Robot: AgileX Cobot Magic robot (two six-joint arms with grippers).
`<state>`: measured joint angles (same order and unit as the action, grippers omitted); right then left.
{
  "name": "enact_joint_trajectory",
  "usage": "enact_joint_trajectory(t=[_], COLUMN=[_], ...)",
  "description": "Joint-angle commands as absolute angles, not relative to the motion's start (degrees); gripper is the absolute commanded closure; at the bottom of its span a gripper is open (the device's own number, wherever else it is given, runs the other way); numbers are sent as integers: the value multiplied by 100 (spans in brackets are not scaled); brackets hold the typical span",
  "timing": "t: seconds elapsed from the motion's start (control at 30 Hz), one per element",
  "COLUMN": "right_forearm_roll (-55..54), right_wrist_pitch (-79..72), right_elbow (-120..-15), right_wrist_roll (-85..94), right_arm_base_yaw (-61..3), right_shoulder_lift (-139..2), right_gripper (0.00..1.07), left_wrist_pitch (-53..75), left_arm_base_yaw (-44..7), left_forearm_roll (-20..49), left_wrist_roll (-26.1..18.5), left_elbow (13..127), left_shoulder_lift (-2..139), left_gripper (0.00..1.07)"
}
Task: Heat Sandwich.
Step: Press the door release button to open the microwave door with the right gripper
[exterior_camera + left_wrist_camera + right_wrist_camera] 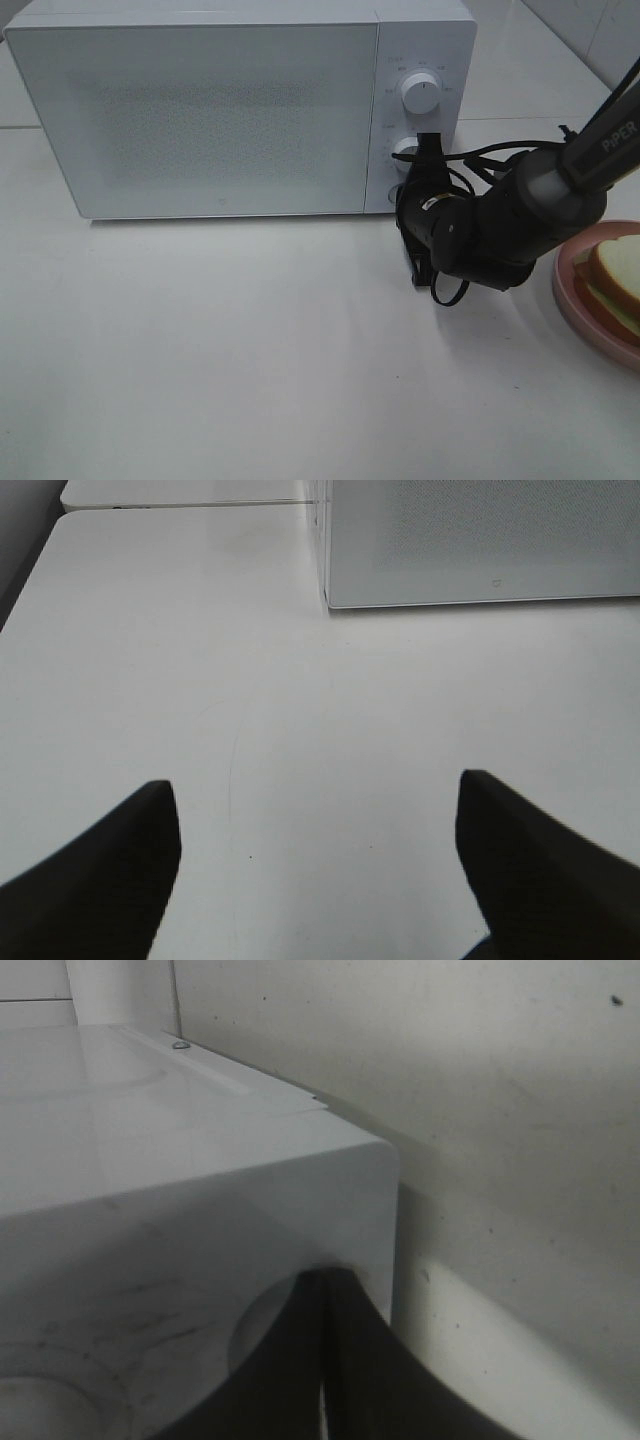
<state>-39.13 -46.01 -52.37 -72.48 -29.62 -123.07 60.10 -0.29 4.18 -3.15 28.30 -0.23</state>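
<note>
The sandwich, white bread with an orange-brown crust, lies on a round pink plate at the table's right edge. A white microwave stands at the back with its door closed. My right gripper is shut, with its tips against the lower part of the microwave's control panel beside the lower knob. In the right wrist view the shut fingertips touch the panel next to a round recess. My left gripper stands open and holds nothing, back out of the head camera's view, facing the microwave's front corner.
The upper knob sits above the right gripper. The right arm stretches from the right edge across to the panel, close to the plate. A white wall stands behind the microwave.
</note>
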Motion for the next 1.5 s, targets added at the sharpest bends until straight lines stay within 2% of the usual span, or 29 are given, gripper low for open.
enact_joint_trajectory(t=[0.03, 0.67, 1.5], right_forearm_roll=[-3633, -3346, -3335], right_wrist_pitch=[-5489, -6698, -6732], right_elbow=[-5649, -5661, -5661], right_wrist_roll=[-7271, -7511, -7523], right_arm_base_yaw=[-2802, -2802, -2802], right_shoulder_lift=[-12399, -12405, -12405], right_gripper=[107, 107, 107], left_wrist_pitch=[5942, 5942, 5942], left_arm_base_yaw=[-46, -46, -46], left_forearm_roll=[435, 435, 435], left_wrist_roll=[-315, -315, -315], left_elbow=[2819, 2819, 2819], left_shoulder_lift=[-149, -149, -149], left_gripper=[36, 36, 36])
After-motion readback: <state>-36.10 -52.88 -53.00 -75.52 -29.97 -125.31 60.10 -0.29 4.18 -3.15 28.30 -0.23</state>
